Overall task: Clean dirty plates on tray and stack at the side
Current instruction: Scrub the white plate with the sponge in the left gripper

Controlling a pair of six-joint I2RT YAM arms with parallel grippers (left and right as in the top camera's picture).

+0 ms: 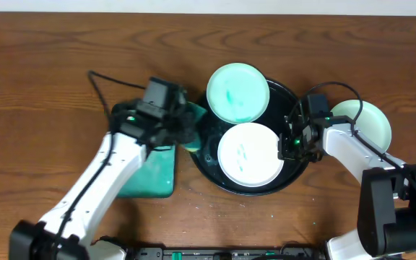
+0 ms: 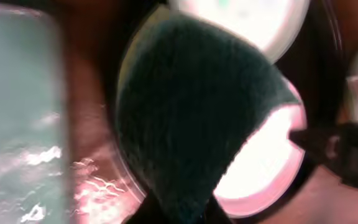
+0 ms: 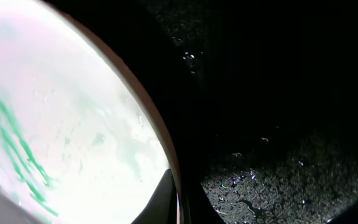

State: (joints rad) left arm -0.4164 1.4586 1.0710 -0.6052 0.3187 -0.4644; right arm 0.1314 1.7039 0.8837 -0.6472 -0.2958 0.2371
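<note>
Wood-grain table (image 1: pixel 49 58), black tray (image 1: pixel 209 155), teal basin (image 1: pixel 154 173)

Both arms reach inward; left claw (image 1: pixel 188 128) clamped on sponge (image 2: pixel 191 112); right claw (image 1: pixel 289 142) low, grip unclear

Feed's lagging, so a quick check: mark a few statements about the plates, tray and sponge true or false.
1. The left gripper holds a sponge. True.
2. All three plates sit on the tray. False: one mint plate lies on the table, right of the tray.
3. The white plate lies in the tray. True.
4. The white plate is clean. False: green smears show on it.
</note>
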